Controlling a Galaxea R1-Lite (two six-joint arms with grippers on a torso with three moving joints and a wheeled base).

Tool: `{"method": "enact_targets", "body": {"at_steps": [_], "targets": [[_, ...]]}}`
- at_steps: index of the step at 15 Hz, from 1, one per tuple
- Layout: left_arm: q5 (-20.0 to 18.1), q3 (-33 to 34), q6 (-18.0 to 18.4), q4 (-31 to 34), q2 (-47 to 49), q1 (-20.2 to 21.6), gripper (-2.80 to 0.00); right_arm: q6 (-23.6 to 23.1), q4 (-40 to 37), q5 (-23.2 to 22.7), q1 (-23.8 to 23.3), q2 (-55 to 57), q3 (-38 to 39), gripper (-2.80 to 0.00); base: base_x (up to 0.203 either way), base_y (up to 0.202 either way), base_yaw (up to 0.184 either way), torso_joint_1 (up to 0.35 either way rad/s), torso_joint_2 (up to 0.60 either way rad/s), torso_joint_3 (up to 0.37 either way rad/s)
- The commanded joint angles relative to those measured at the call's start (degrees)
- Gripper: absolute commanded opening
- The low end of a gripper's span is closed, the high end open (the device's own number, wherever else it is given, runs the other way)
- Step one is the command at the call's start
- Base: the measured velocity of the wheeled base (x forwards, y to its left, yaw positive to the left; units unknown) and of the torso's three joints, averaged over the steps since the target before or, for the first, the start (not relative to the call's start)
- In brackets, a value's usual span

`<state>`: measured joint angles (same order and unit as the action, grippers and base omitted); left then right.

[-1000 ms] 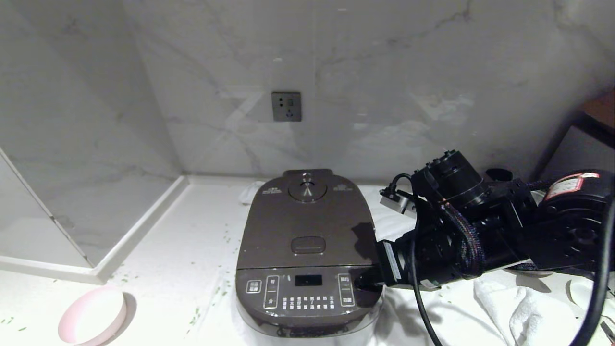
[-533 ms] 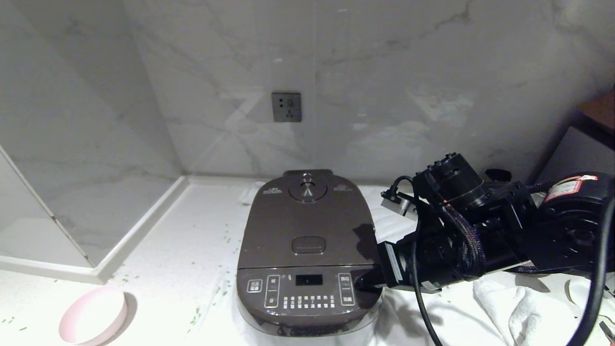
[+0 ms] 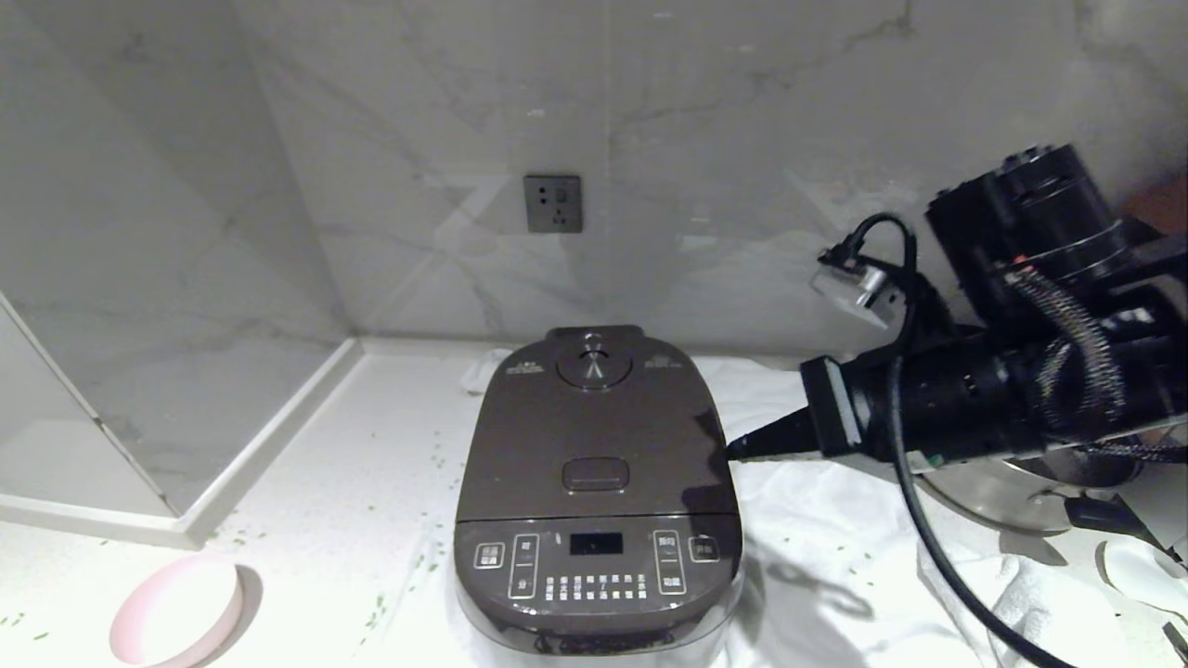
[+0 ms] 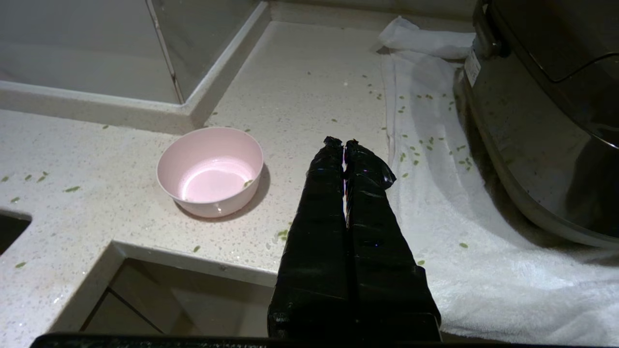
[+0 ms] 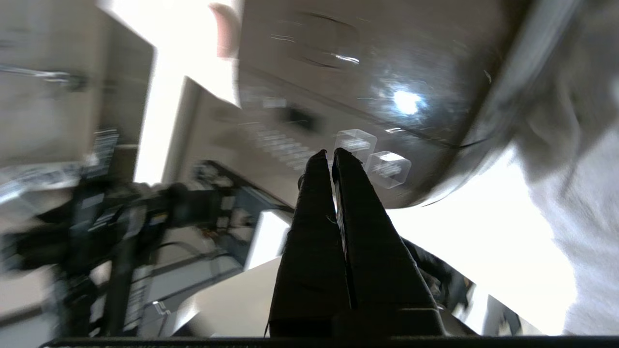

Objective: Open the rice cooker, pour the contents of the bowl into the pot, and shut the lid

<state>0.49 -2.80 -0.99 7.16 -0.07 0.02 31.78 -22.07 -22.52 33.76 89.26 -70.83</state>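
You see the rice cooker [image 3: 594, 482] with a smooth, semi-glossy plastic-looking lid [image 3: 594, 436], the bowl [image 4: 211, 171] glossy, probably plastic, the towel [image 4: 474, 261] soft white terry cloth, the counter [image 4: 96, 159] speckled polished stone, and the wall [image 3: 742, 139] glossy marble.

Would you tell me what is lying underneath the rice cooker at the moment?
A white towel is spread on the counter under the rice cooker, dotted with green bits. How far it runs beneath the base is hidden by the cooker's body.
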Motion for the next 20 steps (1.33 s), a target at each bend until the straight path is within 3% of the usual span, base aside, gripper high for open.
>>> {"method": "enact_targets", "body": {"at_steps": [1,3,7,10,12,14,17,20], "targets": [[0.04,-0.01,-0.06,0.05,-0.1,0.06,-2.8,0.2,-2.24,-0.31,0.14,-8.22,-4.3,-2.8,0.0,0.0,0.0,0.0,0.0,0.0],[0.04,-0.01,-0.07,-0.04,-0.1,0.06,-2.8,-0.06,-4.02,1.09,0.16,-13.84,-5.4,-2.8,0.0,0.0,0.0,0.0,0.0,0.0],[0.04,-0.01,-0.07,0.05,-0.1,0.06,-2.8,-2.27,-7.0,11.06,0.04,-25.79,-4.27,-2.8,0.0,0.0,0.0,0.0,0.0,0.0],[0.04,-0.01,-0.07,-0.04,-0.1,0.06,-2.8,-4.04,-8.81,20.12,0.01,-34.15,-1.28,-2.8,0.0,0.0,0.0,0.0,0.0,0.0],[0.04,-0.01,-0.24,-0.04,-0.1,0.06,-2.8,-9.03,-9.06,28.42,-1.44,-39.16,3.78,-2.8,0.0,0.0,0.0,0.0,0.0,0.0],[0.04,-0.01,-0.24,-0.04,-0.1,0.06,-2.8,-14.06,-8.94,33.21,-6.67,-43.41,7.08,-2.8,0.0,0.0,0.0,0.0,0.0,0.0],[0.04,-0.01,-0.24,-0.04,-0.1,0.06,-2.8,-19.37,-8.86,34.55,-16.45,-49.03,10.54,-2.8,0.0,0.0,0.0,0.0,0.0,0.0],[0.04,-0.01,-0.24,-0.04,-0.1,0.06,-2.8,-30.97,-7.41,35.49,-24.66,-57.31,13.71,-2.8,0.0,0.0,0.0,0.0,0.0,0.0]]}}
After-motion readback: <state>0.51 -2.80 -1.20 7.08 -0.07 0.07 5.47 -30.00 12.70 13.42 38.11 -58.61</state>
